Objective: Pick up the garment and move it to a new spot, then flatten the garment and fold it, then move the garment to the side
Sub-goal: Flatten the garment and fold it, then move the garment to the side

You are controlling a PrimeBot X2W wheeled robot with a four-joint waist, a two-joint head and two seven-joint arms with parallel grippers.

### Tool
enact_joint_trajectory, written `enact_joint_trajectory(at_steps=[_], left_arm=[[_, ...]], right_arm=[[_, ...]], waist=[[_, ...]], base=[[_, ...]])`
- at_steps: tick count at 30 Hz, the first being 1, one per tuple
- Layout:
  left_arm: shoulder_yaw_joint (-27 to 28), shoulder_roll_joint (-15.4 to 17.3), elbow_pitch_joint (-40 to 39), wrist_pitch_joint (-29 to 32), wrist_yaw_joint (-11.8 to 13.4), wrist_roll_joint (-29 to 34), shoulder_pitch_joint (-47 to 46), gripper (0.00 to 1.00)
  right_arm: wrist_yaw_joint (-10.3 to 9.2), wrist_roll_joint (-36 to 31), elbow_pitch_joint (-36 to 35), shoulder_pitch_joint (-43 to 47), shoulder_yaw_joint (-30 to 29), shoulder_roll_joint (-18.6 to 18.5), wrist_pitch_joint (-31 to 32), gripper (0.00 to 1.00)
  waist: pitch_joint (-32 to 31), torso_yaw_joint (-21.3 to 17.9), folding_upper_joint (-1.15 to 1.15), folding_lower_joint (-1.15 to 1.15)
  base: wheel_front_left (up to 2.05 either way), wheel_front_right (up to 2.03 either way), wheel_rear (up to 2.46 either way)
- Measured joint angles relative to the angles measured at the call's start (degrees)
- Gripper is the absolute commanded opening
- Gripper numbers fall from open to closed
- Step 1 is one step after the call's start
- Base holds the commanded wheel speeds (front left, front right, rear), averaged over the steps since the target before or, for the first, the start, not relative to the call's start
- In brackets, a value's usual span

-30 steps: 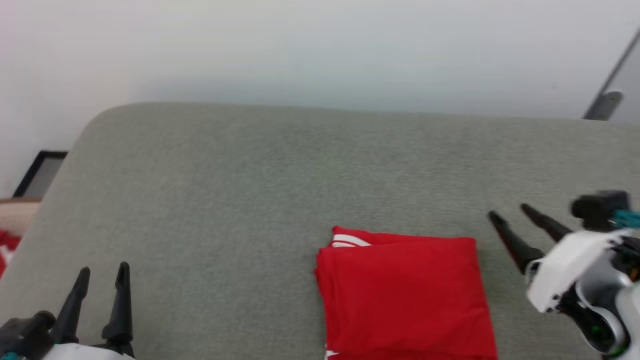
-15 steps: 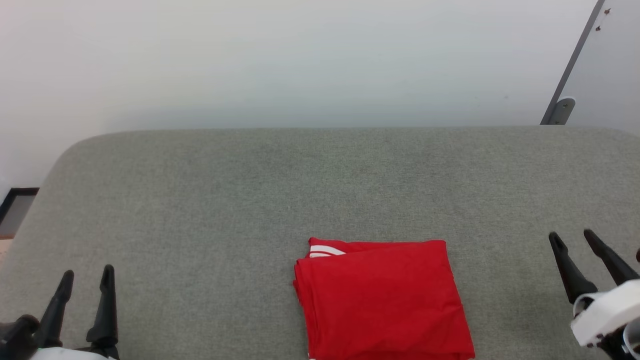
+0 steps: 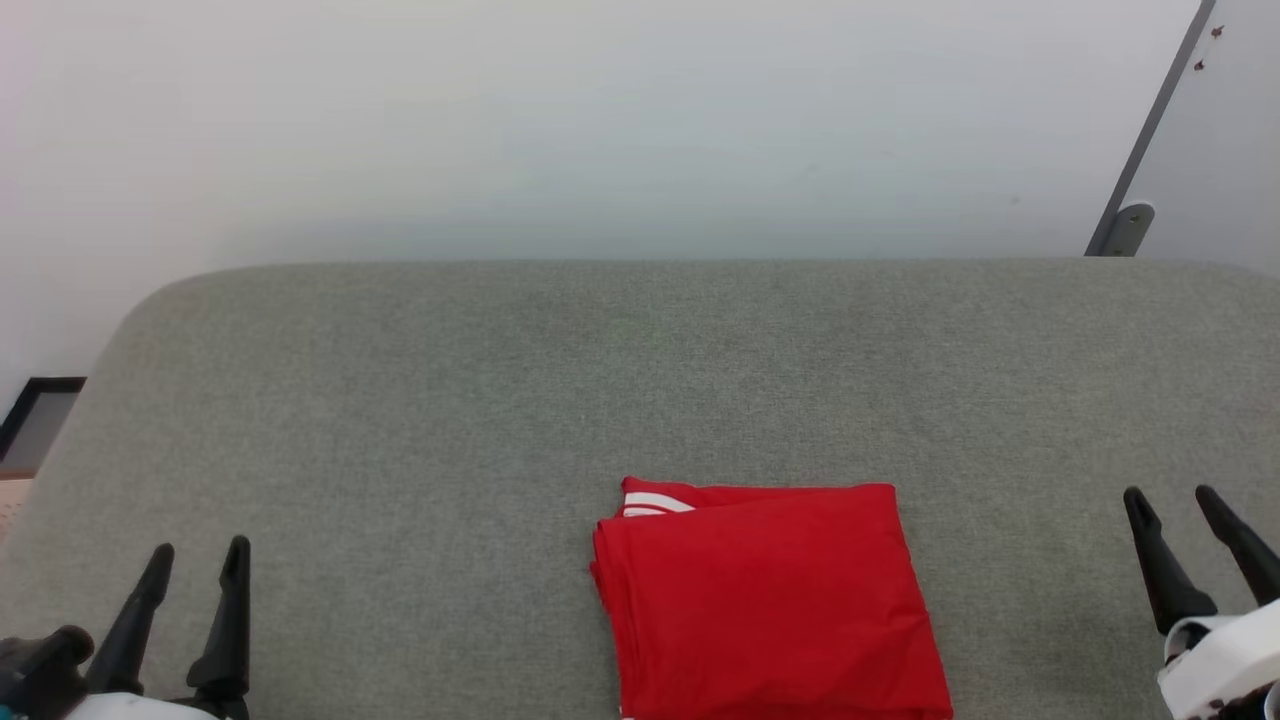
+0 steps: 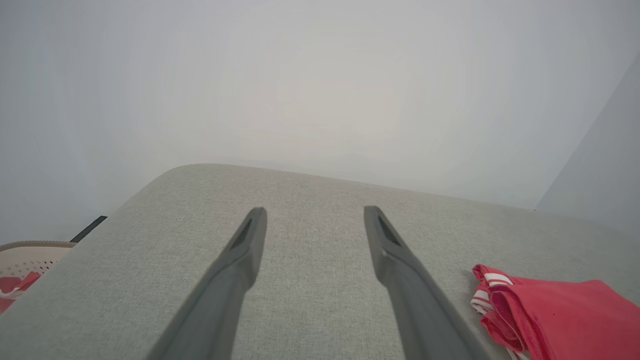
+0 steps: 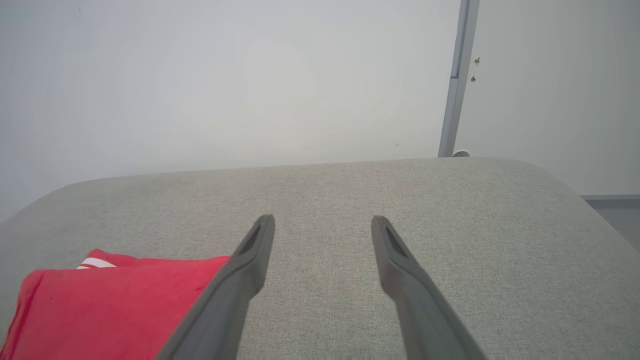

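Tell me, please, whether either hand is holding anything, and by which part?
Nothing is held: left hand and right hand are open, clear of the folded garment.

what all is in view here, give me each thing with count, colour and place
shirt: one, red with white stripes, folded, on the surface near its front edge
fabric surface: one, grey-green, in front of the wall
wall: one, white, behind the surface
basket: one, pale, off the surface's left end
red cloth: one, red and white, in the basket
post: one, grey, against the wall at right
left tool: one, black, open, lower left, clear of the shirt
right tool: one, black, open, lower right, clear of the shirt
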Motion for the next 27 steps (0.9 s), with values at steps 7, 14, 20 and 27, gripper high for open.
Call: enact_joint_trajectory(at_steps=[7,14,20,27], left_arm=[[-0.52,0.02,0.25,0.18,-0.33,-0.29,-0.39,1.0],[-0.75,0.38,0.12,0.51,0.01,-0.26,-0.76,1.0],[-0.77,0.47,-0.27,0.83,0.33,-0.37,-0.55,1.0],[-1.56,0.08,-0.24,1.44,0.37,-1.12,-0.18,1.0]], right_arm=[[0.0,-0.58,-1.2,1.01,-0.53,0.57,1.11,1.0],[0.0,-0.63,-1.79,1.58,0.8,1.07,3.85,1.0],[0.0,-0.15,-1.27,0.83,4.71,1.26,6.98,1.0],[0.0,0.38,1.45,-1.68,8.62,0.79,11.98,1.0]], waist=[[-0.05,0.53,0.0,0.0],[0.26,2.05,0.0,0.0],[0.64,4.61,0.0,0.0],[1.63,8.0,0.0,0.0]], base=[[0.0,0.0,0.0],[0.0,0.0,0.0],[0.0,0.0,0.0],[0.0,0.0,0.0]])
